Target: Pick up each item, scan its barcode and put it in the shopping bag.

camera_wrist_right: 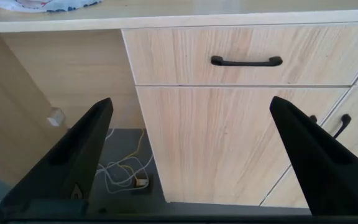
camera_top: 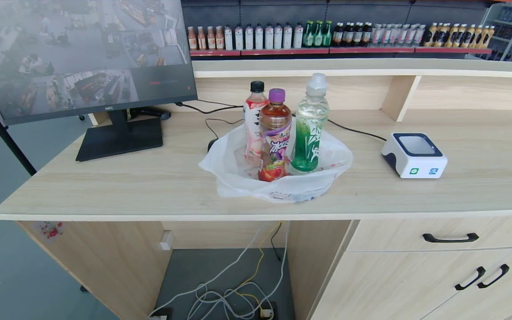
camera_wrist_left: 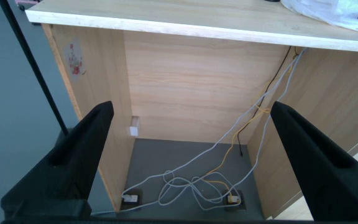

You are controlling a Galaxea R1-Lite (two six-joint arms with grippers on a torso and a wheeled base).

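Three bottles (camera_top: 275, 133) upright in shopping bag (camera_top: 229, 164), on bench (camera_top: 105, 186) top below both end effectors | left end effector (camera_wrist_left: 191, 112) released, empty, facing floor cables (camera_wrist_left: 191, 186) | right end effector (camera_wrist_right: 191, 102) released, empty, facing drawer fronts (camera_wrist_right: 229, 124) | scanner (camera_top: 414, 155) near bag, right end effector's side | monitor (camera_top: 78, 53), stocked shelves (camera_top: 340, 51) behind

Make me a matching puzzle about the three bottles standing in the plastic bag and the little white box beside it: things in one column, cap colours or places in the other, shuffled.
Things:
1. pink bottle
2. reddish-brown bottle
3. green bottle
4. scanner

Descriptions:
A. purple cap
B. on the counter, outside the shopping bag, on the robot's right of it
C. black cap
D. clear cap

Pairs: 1-C, 2-A, 3-D, 4-B.
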